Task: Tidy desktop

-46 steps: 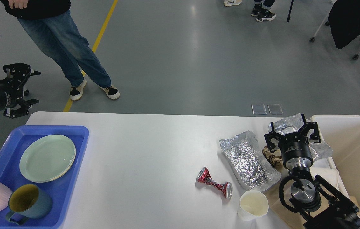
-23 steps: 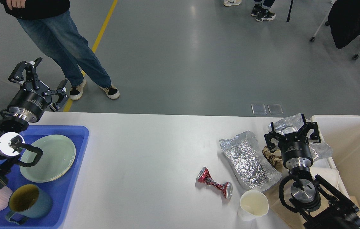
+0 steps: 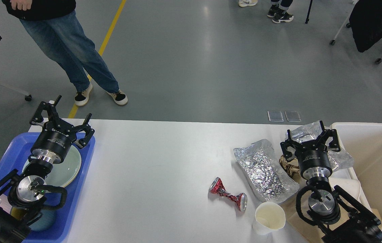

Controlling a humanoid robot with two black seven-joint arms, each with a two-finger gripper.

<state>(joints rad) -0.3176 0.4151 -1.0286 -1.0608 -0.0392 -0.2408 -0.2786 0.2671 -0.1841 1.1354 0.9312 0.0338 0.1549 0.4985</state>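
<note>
Both gripper jaws spread wide, left (image 3: 62, 117) over blue tray (image 3: 86, 158), right (image 3: 310, 136) over foil (image 3: 305, 133); lettering unreadable.

Smooth white desktop (image 3: 150, 158), crinkled shiny foil (image 3: 262, 168), glossy blue plastic tray (image 3: 76, 195)

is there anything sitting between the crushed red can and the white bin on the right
Yes. The crumpled foil sheet and the right gripper, open, lie between the can and the bin; a paper cup stands just right of the can on the desktop.
</note>
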